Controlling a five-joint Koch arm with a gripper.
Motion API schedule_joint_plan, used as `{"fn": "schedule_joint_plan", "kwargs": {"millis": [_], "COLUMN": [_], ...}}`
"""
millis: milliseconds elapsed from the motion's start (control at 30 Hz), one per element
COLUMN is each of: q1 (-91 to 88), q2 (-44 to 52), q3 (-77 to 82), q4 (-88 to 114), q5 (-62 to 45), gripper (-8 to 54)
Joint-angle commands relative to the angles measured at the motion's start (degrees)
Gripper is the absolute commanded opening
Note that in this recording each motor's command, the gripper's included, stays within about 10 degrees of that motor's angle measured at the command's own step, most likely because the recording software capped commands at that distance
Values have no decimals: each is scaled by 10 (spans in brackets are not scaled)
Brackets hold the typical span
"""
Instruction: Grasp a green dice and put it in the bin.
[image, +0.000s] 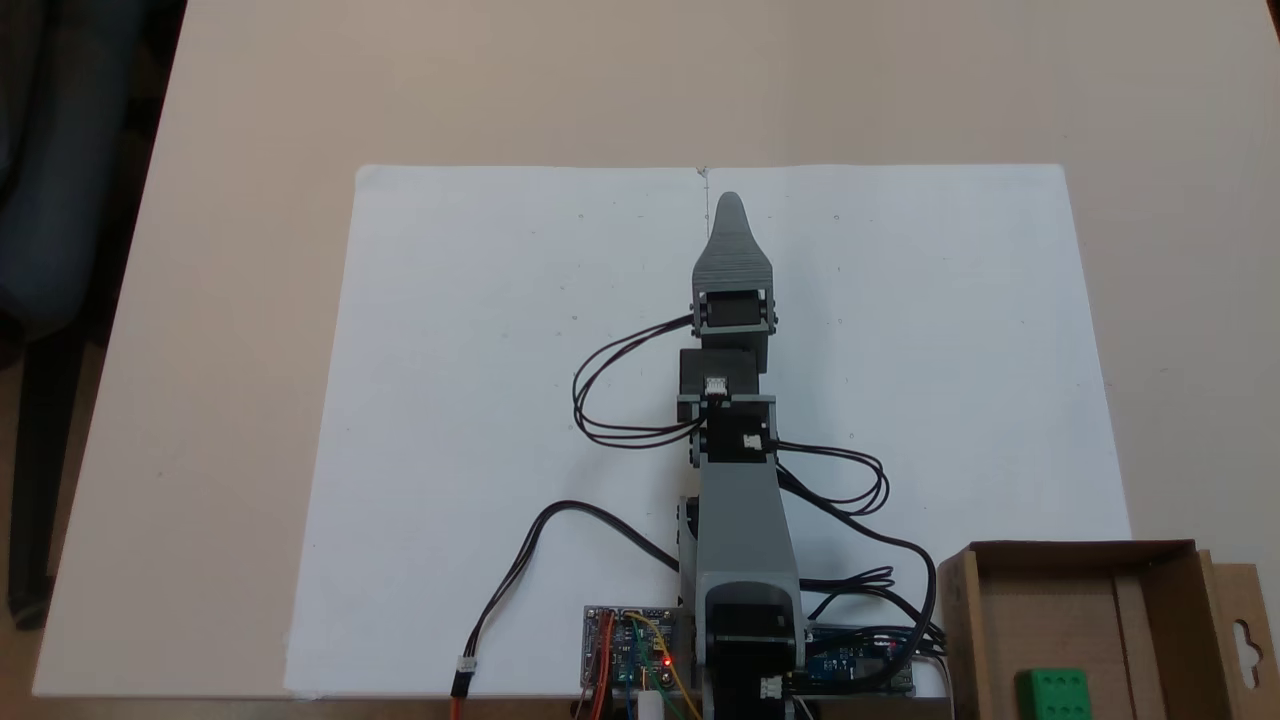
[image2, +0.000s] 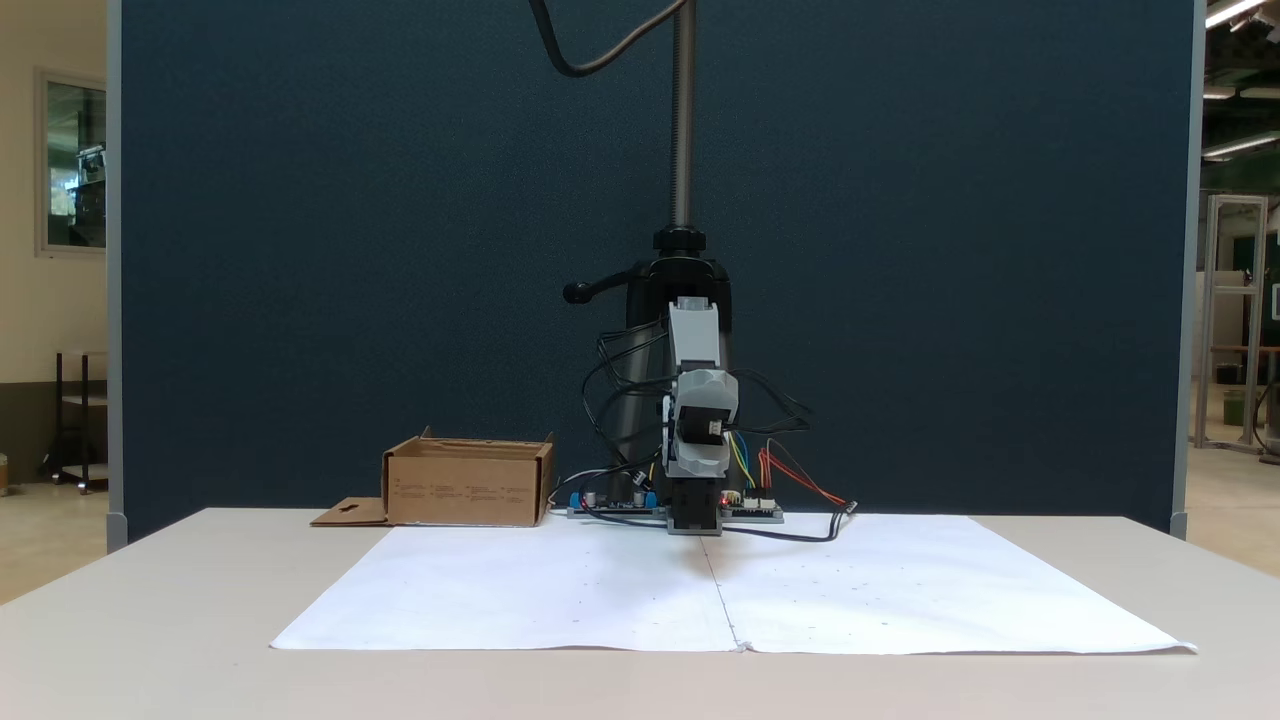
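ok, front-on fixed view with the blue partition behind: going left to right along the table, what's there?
Flat side flap with the cutout → the bin → the arm with its gripper pointing at the camera → red and orange wires. White paper spans the table in front of all of them.

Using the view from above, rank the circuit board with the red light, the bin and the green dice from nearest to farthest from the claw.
From the claw:
1. Circuit board, lower middle beside the arm's base.
2. Bin, lower right corner.
3. Green dice, inside the bin at the bottom edge.

Arm stretched forward, low over table; fingers (image: 730, 205) stacked, single tip visible, aperture unreadable.
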Motion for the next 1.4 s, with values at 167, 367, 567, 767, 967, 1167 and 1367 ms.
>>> {"fn": "schedule_joint_plan", "kwargs": {"millis": [167, 367, 567, 767, 967, 1167, 1367], "q1": [0, 0, 0, 21, 45, 67, 66], "q2": [66, 66, 67, 67, 66, 64, 64], "q3": [41, 81, 123, 131, 144, 144, 144], "q4": [-182, -285, -384, -428, -425, -425, -425], "q5": [-37, -38, -39, -40, -40, -38, -38], "gripper": [424, 424, 425, 425, 425, 425, 436]}}
